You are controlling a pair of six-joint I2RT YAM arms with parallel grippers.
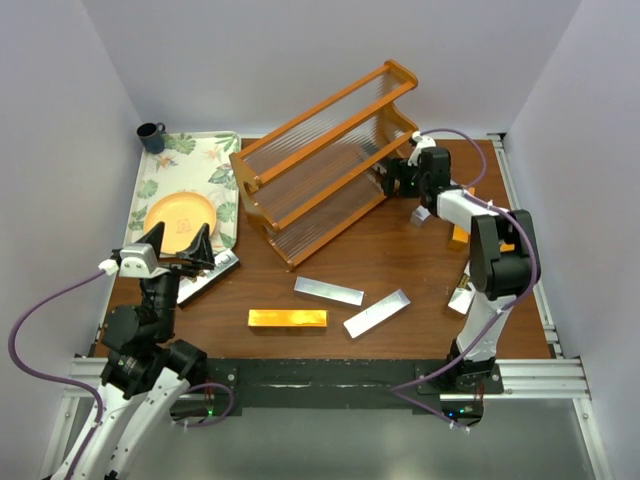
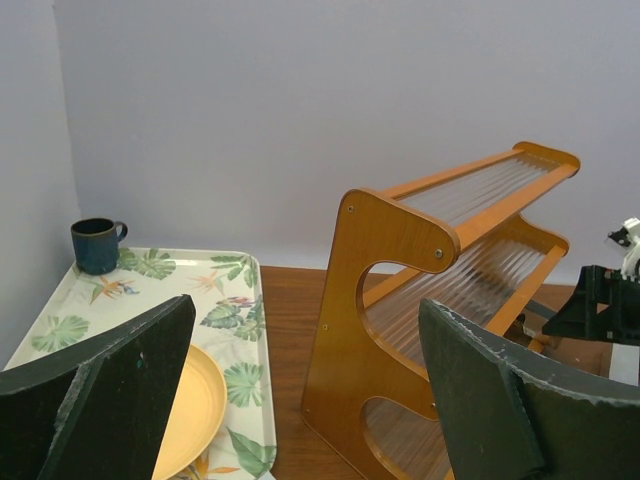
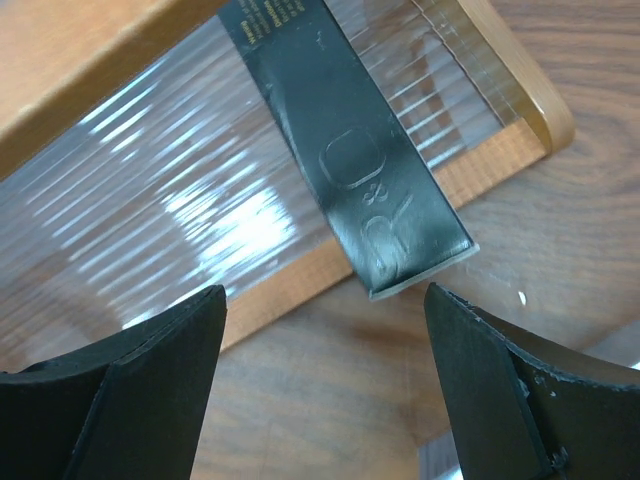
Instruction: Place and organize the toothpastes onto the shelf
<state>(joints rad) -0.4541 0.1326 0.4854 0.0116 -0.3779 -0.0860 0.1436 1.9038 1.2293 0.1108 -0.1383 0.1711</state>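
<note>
Jaws apart, right gripper [image 3: 325,345] hovers over dark toothpaste [image 3: 340,150].

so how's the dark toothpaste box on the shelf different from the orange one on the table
The dark box is near-black; the orange box is shiny gold. The dark box lies on the shelf, end past its rail; the orange box lies flat on the table. The open right pincer faces the dark box, not the orange box. Both are long, narrow cartons.

Shelf [image 3: 100,70] close ahead of right fingers [image 3: 130,390]
</note>
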